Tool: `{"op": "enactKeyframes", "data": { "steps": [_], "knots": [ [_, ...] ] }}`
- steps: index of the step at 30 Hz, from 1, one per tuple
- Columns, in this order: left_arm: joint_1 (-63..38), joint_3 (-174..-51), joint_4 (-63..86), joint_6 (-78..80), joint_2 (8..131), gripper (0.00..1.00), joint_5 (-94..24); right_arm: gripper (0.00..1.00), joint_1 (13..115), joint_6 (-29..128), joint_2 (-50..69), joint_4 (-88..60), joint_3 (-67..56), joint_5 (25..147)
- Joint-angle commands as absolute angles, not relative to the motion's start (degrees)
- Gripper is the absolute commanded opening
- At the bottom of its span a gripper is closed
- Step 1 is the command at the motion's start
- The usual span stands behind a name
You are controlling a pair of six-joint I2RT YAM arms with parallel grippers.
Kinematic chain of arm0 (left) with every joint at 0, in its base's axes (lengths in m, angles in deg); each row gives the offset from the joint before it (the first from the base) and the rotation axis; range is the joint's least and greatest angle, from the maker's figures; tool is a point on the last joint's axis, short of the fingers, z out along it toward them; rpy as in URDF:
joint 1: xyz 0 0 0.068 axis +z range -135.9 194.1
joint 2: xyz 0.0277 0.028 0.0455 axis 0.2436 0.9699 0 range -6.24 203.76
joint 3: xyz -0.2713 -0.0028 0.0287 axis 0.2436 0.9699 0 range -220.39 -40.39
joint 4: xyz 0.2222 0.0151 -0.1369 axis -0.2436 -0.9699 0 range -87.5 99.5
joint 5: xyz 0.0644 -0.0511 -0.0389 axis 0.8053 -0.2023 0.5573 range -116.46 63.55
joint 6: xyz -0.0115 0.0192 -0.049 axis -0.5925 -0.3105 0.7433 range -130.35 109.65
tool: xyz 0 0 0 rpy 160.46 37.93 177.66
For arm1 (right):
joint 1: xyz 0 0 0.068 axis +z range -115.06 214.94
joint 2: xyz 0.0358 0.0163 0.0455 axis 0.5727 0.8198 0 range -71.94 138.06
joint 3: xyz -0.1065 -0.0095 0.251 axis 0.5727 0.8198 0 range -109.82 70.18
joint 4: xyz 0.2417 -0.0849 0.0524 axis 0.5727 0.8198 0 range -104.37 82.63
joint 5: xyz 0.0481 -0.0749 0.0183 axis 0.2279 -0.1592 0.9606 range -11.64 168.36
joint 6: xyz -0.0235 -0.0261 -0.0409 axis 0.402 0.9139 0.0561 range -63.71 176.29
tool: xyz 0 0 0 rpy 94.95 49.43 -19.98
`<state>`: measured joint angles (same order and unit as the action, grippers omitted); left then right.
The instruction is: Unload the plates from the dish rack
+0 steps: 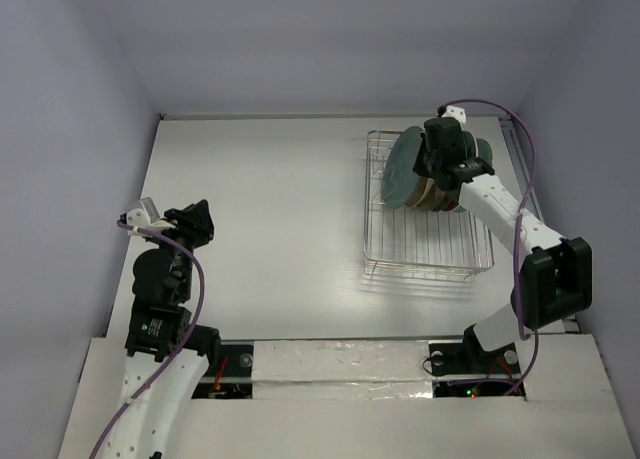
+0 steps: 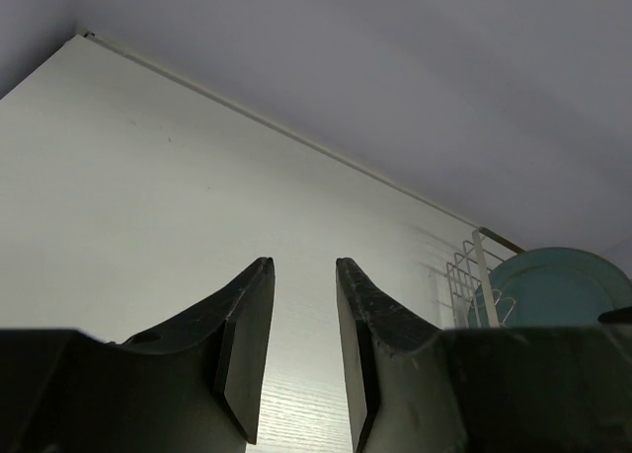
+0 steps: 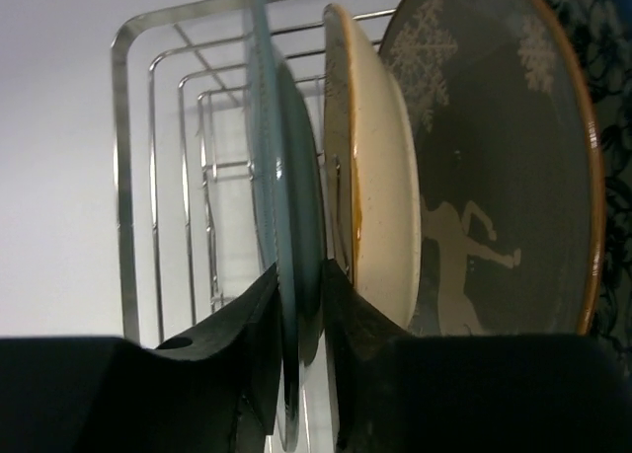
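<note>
The chrome wire dish rack (image 1: 425,259) stands at the right of the table, with several plates upright in its far end. My right gripper (image 1: 437,164) is open around the rim of the plain teal plate (image 1: 403,167), the leftmost one. In the right wrist view the teal plate (image 3: 286,177) sits between my fingers (image 3: 259,315). Beside it stand a cream-backed plate (image 3: 380,177) and the brown plate with white reindeer (image 3: 494,157). My left gripper (image 1: 200,219) is open and empty above the table's left side; its view shows the rack (image 2: 464,275) and teal plate (image 2: 553,285) far right.
Pale walls close in the table on the left, back and right. The near half of the rack (image 1: 428,241) holds no plates. A strip of foil tape (image 1: 340,364) runs along the near edge between the arm bases.
</note>
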<state>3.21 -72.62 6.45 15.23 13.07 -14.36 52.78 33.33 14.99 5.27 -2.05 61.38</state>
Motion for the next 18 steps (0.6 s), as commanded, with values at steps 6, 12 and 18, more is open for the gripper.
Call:
{"op": "enactKeyframes", "data": {
  "steps": [6, 12, 18],
  "knots": [
    [2.9, -72.4, 8.6, 15.1, 12.9, 0.29, -14.6, 0.00, 58.3, 37.3, 15.0, 7.0, -11.4, 47.1],
    [2.9, -72.4, 8.5, 15.1, 12.9, 0.29, -14.6, 0.00, 63.0, 40.6, 9.2, 7.1, -19.4, 40.6],
    [2.9, -72.3, 8.5, 15.1, 12.7, 0.29, -14.6, 0.00, 68.9, 42.3, 3.7, 7.6, -24.2, 39.0]
  ]
}}
